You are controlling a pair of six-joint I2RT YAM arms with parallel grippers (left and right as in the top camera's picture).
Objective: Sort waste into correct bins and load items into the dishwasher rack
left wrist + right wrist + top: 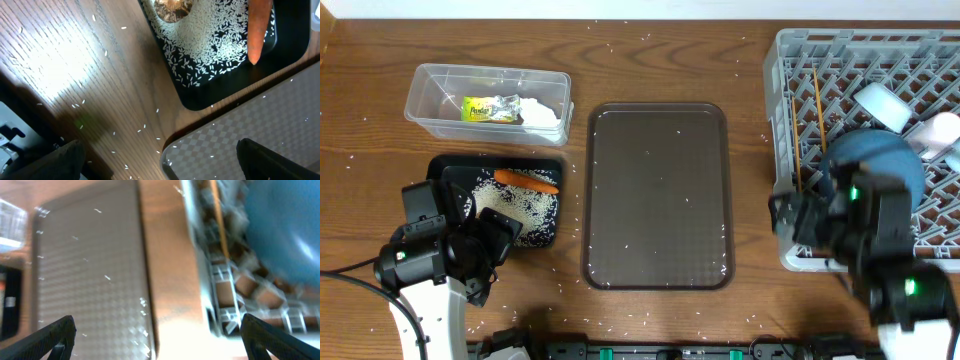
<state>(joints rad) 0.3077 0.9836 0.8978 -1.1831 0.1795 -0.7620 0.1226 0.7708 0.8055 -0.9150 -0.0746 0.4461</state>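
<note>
Hovering wide open and empty, my left gripper (167, 160) sits by the black tray (450, 165), carrot (527, 181) and rice (510, 205) in it as food waste; right gripper (162, 340), equally wide, hangs beside the rack (800, 60) that cradles the blue plate (876, 160).

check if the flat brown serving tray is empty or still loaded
Almost empty: the flat brown serving tray holds only a few scattered white rice grains; nothing else lies on it.
</note>
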